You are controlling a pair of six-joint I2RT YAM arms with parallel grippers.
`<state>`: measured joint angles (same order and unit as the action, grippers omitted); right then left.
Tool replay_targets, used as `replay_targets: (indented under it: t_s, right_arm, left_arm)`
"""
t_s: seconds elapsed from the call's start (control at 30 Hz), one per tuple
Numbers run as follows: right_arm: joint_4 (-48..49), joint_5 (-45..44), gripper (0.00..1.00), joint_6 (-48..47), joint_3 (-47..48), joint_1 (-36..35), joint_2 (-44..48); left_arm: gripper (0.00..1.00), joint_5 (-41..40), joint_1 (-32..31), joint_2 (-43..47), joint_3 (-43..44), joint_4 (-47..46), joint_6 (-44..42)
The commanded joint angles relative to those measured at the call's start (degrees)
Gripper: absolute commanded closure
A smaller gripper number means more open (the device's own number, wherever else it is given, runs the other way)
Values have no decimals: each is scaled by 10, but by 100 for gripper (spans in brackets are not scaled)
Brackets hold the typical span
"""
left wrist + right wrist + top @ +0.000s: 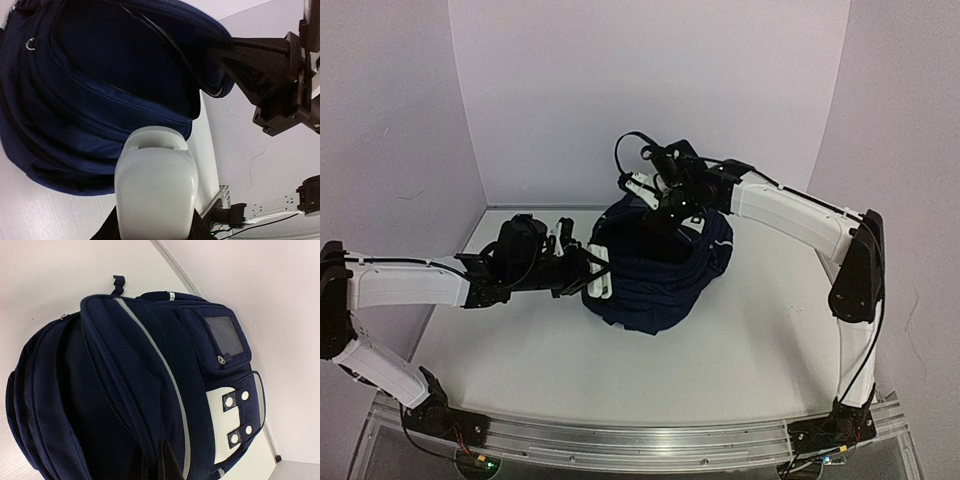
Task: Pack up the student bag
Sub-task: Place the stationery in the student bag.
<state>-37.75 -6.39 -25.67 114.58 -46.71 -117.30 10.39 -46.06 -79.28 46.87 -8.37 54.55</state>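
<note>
The student bag (655,270), dark navy, lies in the middle of the table with its main compartment (125,60) gaping toward my left arm. My left gripper (582,266) is shut on a smooth white rounded object (155,185) just outside the bag's left rim; its dark fingers barely show beside the object. My right gripper (665,212) is above the bag's far top edge, its fingers (167,465) shut on a fold of the opening's rim. The right wrist view shows the bag's thin white stripe (165,370), grey label (225,335) and white buckle patch (220,432).
White walls (650,90) close in the table (750,350) at the back and both sides. The right arm's wrist (280,80) hangs at the bag's far rim in the left wrist view. A metal rail (640,435) runs along the near edge.
</note>
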Motion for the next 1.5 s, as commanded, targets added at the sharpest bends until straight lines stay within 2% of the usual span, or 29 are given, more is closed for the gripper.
replay_targets:
  t_s: [0.0, 0.13, 0.3, 0.53, 0.73, 0.87, 0.93, 1.0, 1.07, 1.13, 1.2, 1.3, 1.37, 1.47]
  right_arm:
    - [14, 46, 100, 48, 81, -5, -5]
    - [13, 54, 100, 55, 88, -6, -10]
    - [13, 72, 100, 68, 87, -5, -1]
    - [13, 91, 100, 76, 68, -5, 18]
    - [14, 97, 100, 81, 50, -6, 30]
    - [13, 109, 100, 88, 36, -6, 38]
    - [13, 115, 100, 93, 35, -6, 38]
    - [13, 117, 100, 95, 34, -5, 36]
    - [13, 116, 100, 94, 37, -6, 34]
    - [13, 111, 100, 91, 40, -6, 33]
    - [13, 107, 100, 87, 41, -5, 34]
    - [14, 104, 100, 84, 42, -4, 35]
    - [14, 104, 100, 83, 43, -5, 35]
    - [14, 100, 100, 80, 45, -4, 34]
  left_arm:
    - [97, 37, 2, -36, 5, -146, 52]
    - [97, 44, 1, -82, 45, -172, 68]
    - [96, 44, 7, -159, 85, -225, 136]
    - [95, 64, 30, -304, 147, -395, 265]
    - [96, 46, 33, -383, 241, -417, 288]
    - [95, -12, 34, -399, 272, -350, 309]
    - [92, -39, 40, -412, 275, -348, 330]
    - [87, -45, 44, -429, 293, -335, 339]
    - [74, -49, 42, -432, 321, -283, 328]
    - [57, -54, 37, -421, 346, -220, 305]
    - [46, -73, 31, -404, 351, -165, 290]
    - [33, -88, 27, -381, 337, -140, 286]
    - [27, -95, 24, -368, 324, -129, 286]
    - [27, -107, 17, -347, 312, -100, 283]
